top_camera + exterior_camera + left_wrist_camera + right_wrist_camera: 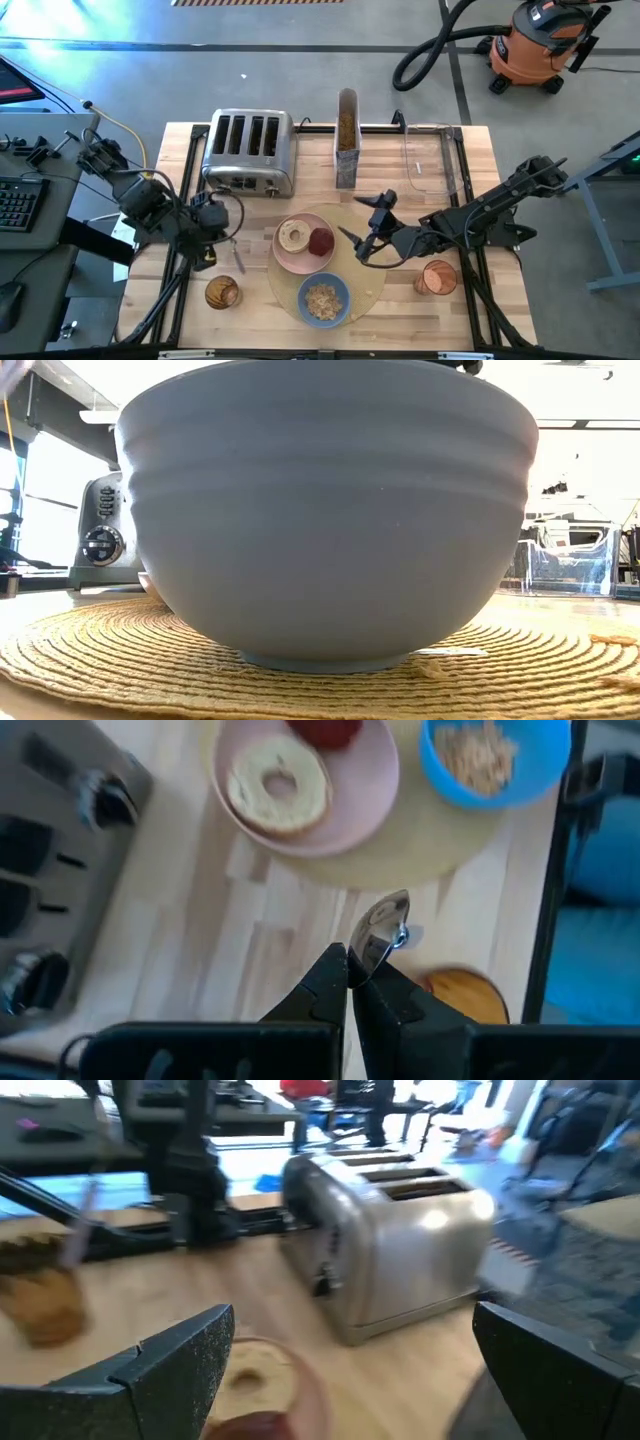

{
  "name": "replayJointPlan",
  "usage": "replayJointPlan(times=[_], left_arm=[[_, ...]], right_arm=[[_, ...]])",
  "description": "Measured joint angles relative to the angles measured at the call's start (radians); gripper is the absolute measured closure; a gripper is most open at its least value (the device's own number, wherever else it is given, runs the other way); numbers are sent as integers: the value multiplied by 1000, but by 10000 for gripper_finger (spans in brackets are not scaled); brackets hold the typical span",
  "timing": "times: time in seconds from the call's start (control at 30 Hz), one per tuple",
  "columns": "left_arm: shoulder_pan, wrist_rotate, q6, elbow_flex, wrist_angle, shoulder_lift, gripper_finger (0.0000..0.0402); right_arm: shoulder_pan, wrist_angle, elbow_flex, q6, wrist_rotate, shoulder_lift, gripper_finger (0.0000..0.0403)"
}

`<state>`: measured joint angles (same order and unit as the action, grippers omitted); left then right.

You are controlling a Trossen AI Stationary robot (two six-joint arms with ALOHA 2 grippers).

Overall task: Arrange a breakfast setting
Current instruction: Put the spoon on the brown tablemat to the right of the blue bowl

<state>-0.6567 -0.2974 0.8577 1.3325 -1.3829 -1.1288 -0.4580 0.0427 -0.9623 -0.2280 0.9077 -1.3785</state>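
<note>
On the left I have my left tool [349, 982] clenched on the one spoon [378, 930], held above bare worktop [180, 150] beside the mat, with the toaster [249, 151] behind it and a small amber glass cup near the front edge.

Next comes the single round mat [375, 275]. On it sit one pink plate [300, 258], carrying one bagel [295, 236] and one red fruit [321, 241] touching it, and one blue bowl [324, 299] with cereal flakes [322, 300] inside, just in front of the plate.

Over the mat's right side my right tool [366, 227] hangs released and holding nothing, jaws spread wide. Behind it stand the tall cereal container [346, 138] and a clear empty tub [430, 158]; a second amber glass cup stands on the worktop at the right.

I judge the setting nearly finished: mat, plate, food and bowl look placed. What is left, as I read it, is laying the spoon down by the dishes.
</note>
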Motion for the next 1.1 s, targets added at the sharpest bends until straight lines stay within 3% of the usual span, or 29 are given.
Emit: replayJointPlan(times=[0.67,0.9,1.1], left_arm=[[269,-130,-415,11,359,-24,399],[353,-134,-557,11,491,-62,399],[415,-123,-681,11,653,-108,399]], right_arm=[[63,190,0,-44,-233,-8,6],[129,257,-1,-60,-359,-10,6],[163,283,-1,-33,-387,-10,6]])
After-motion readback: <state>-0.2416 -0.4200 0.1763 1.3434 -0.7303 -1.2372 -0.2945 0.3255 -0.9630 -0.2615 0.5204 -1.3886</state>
